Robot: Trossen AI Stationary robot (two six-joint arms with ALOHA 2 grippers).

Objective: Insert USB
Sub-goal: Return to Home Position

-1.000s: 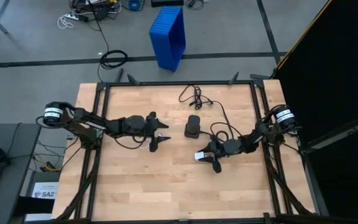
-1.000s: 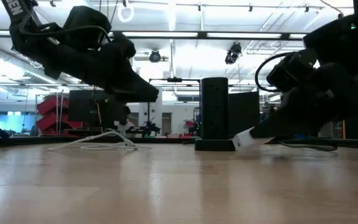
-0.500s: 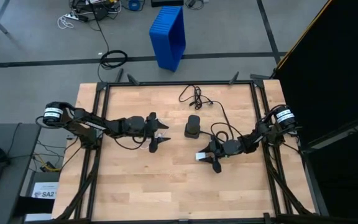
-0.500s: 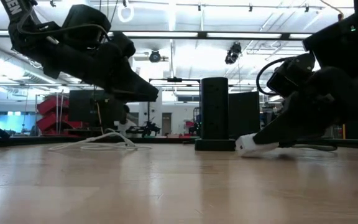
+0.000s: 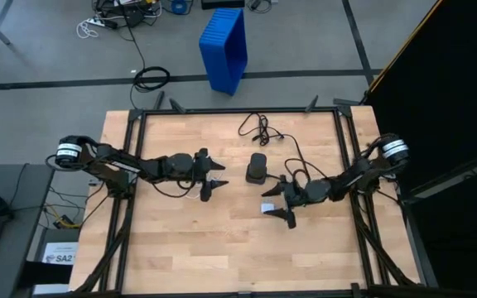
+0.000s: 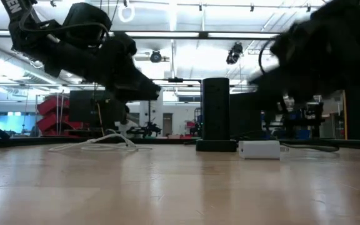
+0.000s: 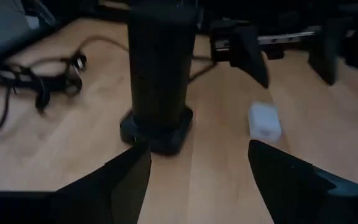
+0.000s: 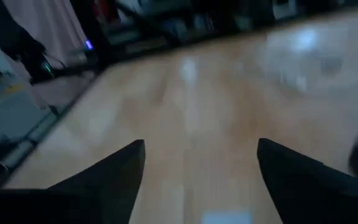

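The USB is a thin white cable (image 6: 99,144) lying in loose loops on the table below my left gripper (image 5: 216,180), which hovers open just left of the upright black box (image 5: 257,168); no fingers touch the cable. In the left wrist view the fingers of the left gripper (image 7: 197,168) frame the black box (image 7: 159,74), which stands on its base. A small white block (image 5: 267,207) lies flat on the table near the box. My right gripper (image 5: 277,204) hangs open above that block (image 6: 259,149), clear of it.
The black box's thicker black cord (image 5: 259,128) lies bunched toward the table's far edge. Black frame rails (image 5: 238,110) border the table. Bare wood (image 5: 222,248) stretches toward the near edge. A blue bin (image 5: 224,45) stands on the floor beyond the table.
My right gripper has opened, let go of the white block and risen. The block, held tilted with one end on the table a second ago, now lies flat on the wood.
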